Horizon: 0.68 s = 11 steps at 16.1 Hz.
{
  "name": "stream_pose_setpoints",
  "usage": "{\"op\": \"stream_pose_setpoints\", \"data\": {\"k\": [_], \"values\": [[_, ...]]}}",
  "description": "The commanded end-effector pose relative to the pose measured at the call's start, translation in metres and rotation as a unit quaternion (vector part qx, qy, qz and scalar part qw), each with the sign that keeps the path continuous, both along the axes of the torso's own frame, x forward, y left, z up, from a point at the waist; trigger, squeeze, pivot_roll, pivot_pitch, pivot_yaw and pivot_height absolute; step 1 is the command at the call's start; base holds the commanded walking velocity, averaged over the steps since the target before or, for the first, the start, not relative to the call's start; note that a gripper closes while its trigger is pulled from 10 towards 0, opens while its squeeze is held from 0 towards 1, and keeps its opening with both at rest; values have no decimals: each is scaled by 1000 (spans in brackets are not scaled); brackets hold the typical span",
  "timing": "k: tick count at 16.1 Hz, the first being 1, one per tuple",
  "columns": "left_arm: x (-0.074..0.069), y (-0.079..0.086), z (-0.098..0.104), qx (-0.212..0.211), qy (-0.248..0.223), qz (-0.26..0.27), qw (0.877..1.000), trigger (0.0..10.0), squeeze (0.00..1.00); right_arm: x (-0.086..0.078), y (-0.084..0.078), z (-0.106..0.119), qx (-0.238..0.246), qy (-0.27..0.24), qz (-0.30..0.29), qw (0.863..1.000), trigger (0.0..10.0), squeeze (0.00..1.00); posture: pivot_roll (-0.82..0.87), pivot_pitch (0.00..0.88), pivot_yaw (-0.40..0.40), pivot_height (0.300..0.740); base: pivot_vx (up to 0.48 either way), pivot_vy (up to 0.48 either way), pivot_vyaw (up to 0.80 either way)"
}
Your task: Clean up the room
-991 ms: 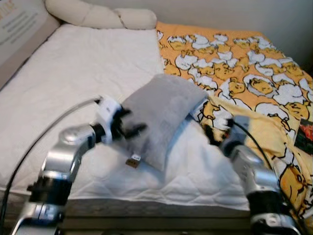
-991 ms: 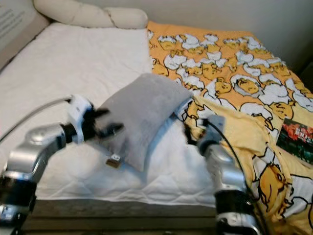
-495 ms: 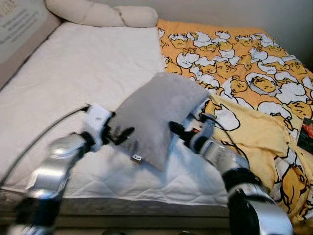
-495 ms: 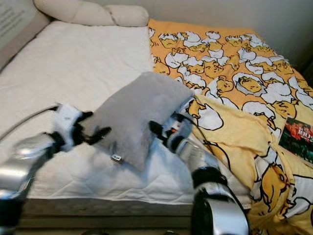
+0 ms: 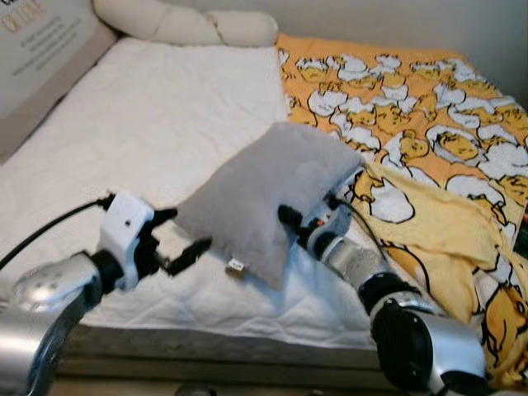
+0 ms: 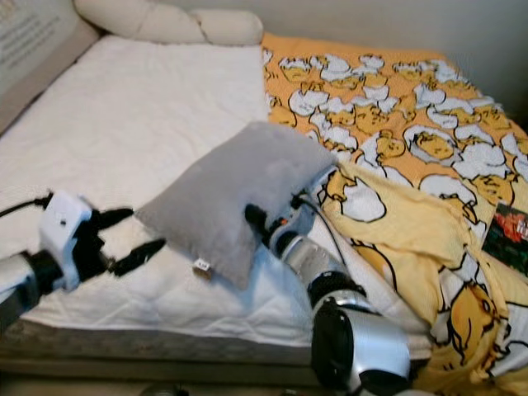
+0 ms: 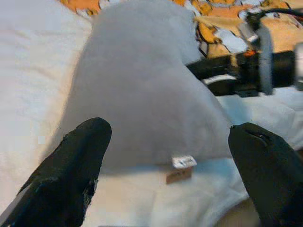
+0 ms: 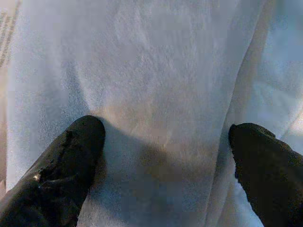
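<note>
A grey pillow (image 5: 264, 191) lies tilted on the white mattress (image 5: 165, 115), its small tag (image 5: 236, 266) at the near corner. My left gripper (image 5: 181, 234) hovers open just short of the pillow's near-left edge, not touching it. In the left wrist view its fingers (image 7: 71, 165) stand wide apart with the pillow (image 7: 142, 94) ahead. My right gripper (image 5: 289, 219) is open and presses against the pillow's right side. The right wrist view has its fingertips (image 8: 71, 156) spread against the grey fabric (image 8: 156, 85).
An orange duck-print blanket (image 5: 412, 107) covers the bed's right half, bunched up near my right arm. Cream pillows (image 5: 181, 23) lie at the head. A printed board (image 5: 41, 49) stands along the left side. A dark flat item (image 6: 507, 235) lies at the right edge.
My left gripper has drawn back from the pillow toward the bed's near-left edge. My right gripper swung in from the blanket and now presses the pillow's right side. The camera has shifted slightly.
</note>
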<state>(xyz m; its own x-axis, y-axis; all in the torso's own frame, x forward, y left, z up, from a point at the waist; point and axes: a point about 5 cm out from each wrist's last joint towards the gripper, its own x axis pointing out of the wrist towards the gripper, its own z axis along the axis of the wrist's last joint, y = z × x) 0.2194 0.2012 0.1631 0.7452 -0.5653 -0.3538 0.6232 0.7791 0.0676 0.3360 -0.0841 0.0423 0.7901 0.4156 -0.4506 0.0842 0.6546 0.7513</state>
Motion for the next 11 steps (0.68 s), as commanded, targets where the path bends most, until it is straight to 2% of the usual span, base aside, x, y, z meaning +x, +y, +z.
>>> {"op": "stream_pose_setpoints", "data": {"k": [1,2,3,4,5,7,11], "values": [[-3,-1,4,-1,1,-2,1000,10000,0,3,2,3,-4,4,-5,1000,10000,0,234,0,-36,740,0,0,0],[-6,-4,5,3,-2,-9,1000,10000,0,2,5,2,-9,9,-7,1000,10000,0,238,0,-37,740,0,0,0],[-9,-6,6,2,3,-13,1000,10000,0,3,7,4,7,9,-11,1000,10000,0,241,0,-39,740,0,0,0],[-13,-9,6,6,11,-22,1000,10000,0,4,10,6,25,5,-13,1000,3882,0,243,0,-41,740,0,0,0],[-15,-10,6,10,15,-24,1000,10000,0,5,11,7,29,1,-12,1000,0,0,243,0,-41,740,0,0,0],[-15,-10,5,18,17,-21,999,10000,0,3,16,7,25,-8,8,1000,0,0,237,0,-48,740,0,0,0],[-16,-11,5,17,19,-19,1000,10000,0,3,15,6,31,4,-2,1000,0,0,230,0,-46,740,0,0,0]]}}
